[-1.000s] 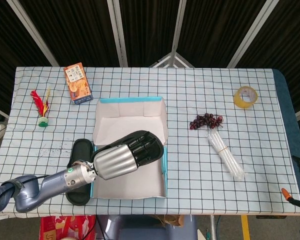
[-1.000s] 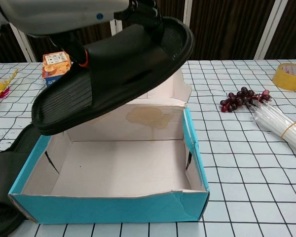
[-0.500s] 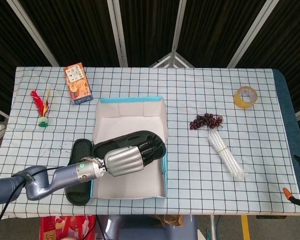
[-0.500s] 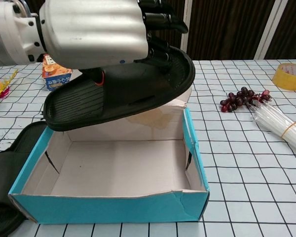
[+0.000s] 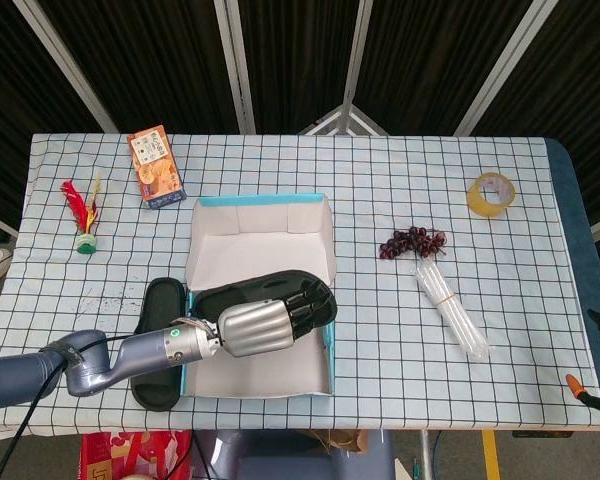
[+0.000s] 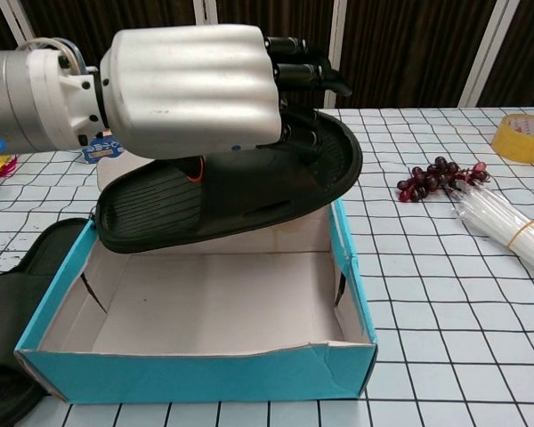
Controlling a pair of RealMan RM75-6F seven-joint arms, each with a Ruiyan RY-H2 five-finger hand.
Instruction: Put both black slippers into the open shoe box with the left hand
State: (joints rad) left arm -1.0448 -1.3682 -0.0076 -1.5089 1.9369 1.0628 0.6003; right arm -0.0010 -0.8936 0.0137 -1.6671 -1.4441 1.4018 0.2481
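Silver left hand holds flat black rubber slipper from above, fingers curled over its top. Slipper hangs tilted over open blue cardboard shoe box, near tabletop front edge.

Risk: toe sits above box right wall; may catch there, tip out.

Second black slipper lies on tabletop, touching box left side. Right hand partly seen at right edge.

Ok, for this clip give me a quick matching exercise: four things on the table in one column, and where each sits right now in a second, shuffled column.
Things:
1. held slipper
2. second slipper
3. tape roll
4. grapes

Places:
A. on the cloth left of the shoe box
B. far right of the table
C. in the left hand, over the box
D. beside the clear tubes

Pairs: 1-C, 2-A, 3-B, 4-D
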